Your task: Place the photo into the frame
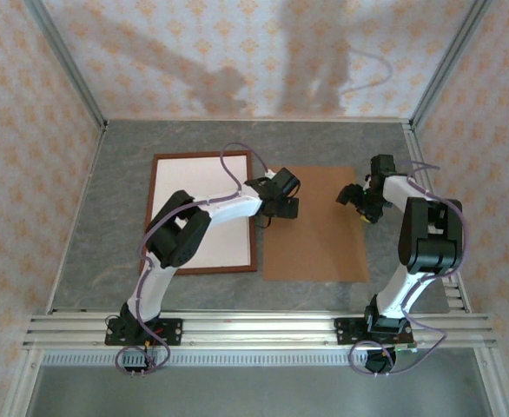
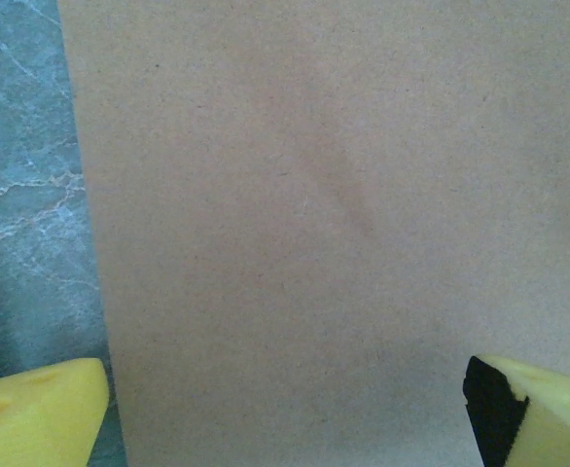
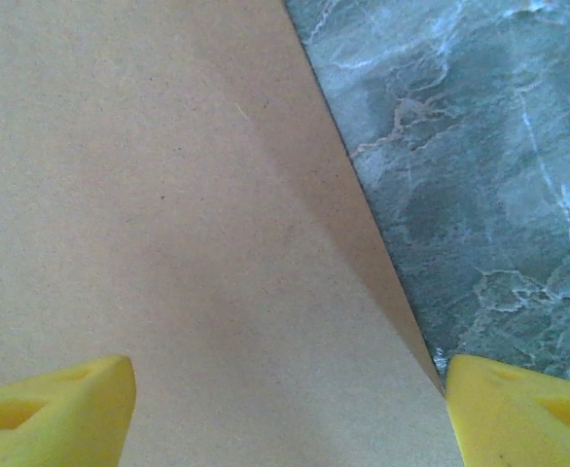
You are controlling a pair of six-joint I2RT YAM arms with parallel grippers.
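Top view: large rectangular frame of thin reddish-brown wooden moulding (image 1: 201, 270) lay flat on the grey marbled bench (image 1: 124, 191), left of centre. Pale, blank rectangular sheet filled its opening, judged to be the photo (image 1: 189, 178) lying face down; no printed side visible, so not certain. Plain brown rectangular board (image 1: 315, 248) lay just beside the frame on its right, flat. Left claw (image 1: 282, 208) hung over the board's left edge, near the frame's right rail; right claw (image 1: 352, 196) was over the board's upper right part. Left wrist view: yellow fingers of the left claw (image 2: 285, 409) were spread wide, nothing between them, the board (image 2: 343, 214) beneath and a strip of bench (image 2: 22, 195) to the left. Right wrist view: right claw (image 3: 285, 409) likewise spread and empty, straddling the board's (image 3: 168, 214) right edge, with bench (image 3: 480, 146) beyond. Judgement: photo appeared seated, well apart from the right claw and near the left; the step in hand looked like taking up the board. Next move called for a thin-edge pinch on both sides, which could slip.
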